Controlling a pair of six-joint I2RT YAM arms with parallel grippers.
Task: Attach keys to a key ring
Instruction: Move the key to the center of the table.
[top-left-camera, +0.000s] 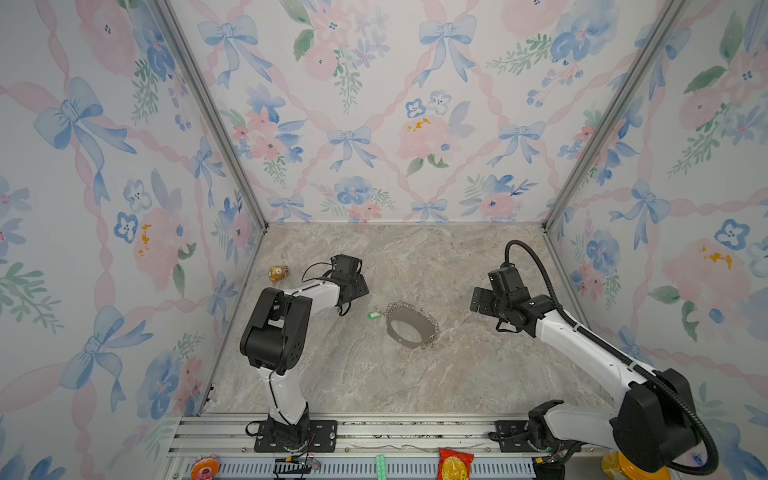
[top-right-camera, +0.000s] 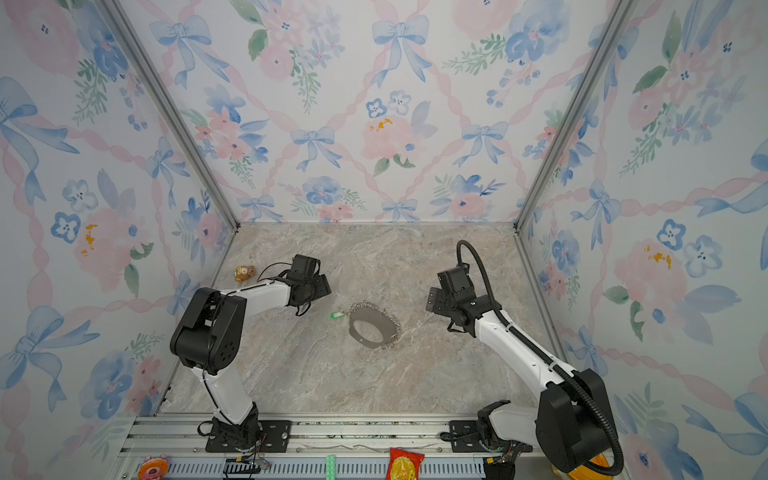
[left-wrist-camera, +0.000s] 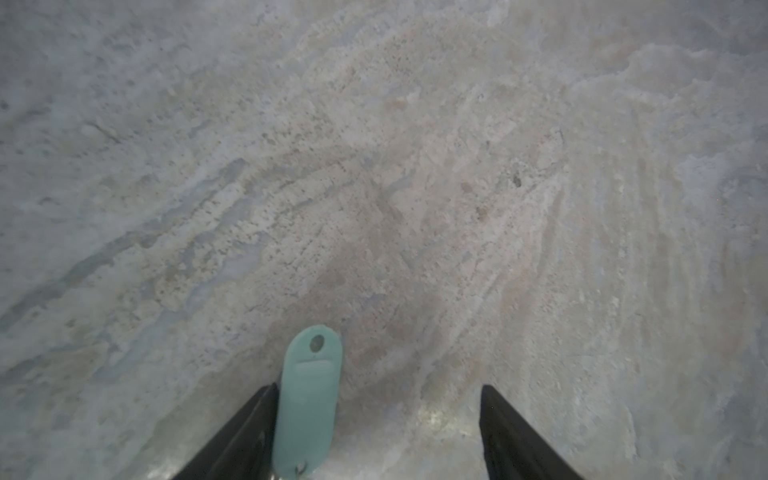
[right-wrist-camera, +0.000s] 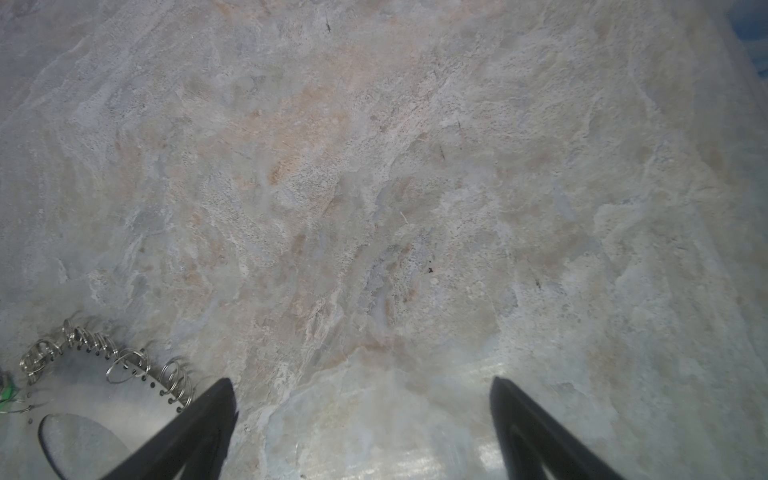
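White left arm (top-left-camera: 320, 293) elbow-bent, left tool (left-wrist-camera: 377, 387) agape

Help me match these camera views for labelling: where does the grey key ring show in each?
Top view: key ring just right of and below picture centre.
Top view: key ring just below picture centre.
Left wrist: not in it.
Right wrist: key ring cut by the picture's edge, just outside the right claw.
Shared landmark: the green key tag at the ring's edge.

Left arm (top-left-camera: 320, 293) and right arm (top-left-camera: 590, 349): white shells, black joint housings. Ribbed black conduit (top-left-camera: 551, 289) on right; thin black wires (top-left-camera: 272, 390) left. Left pincer (left-wrist-camera: 378, 388), right pincer (right-wrist-camera: 361, 379): black tapered fingers (right-wrist-camera: 199, 424).
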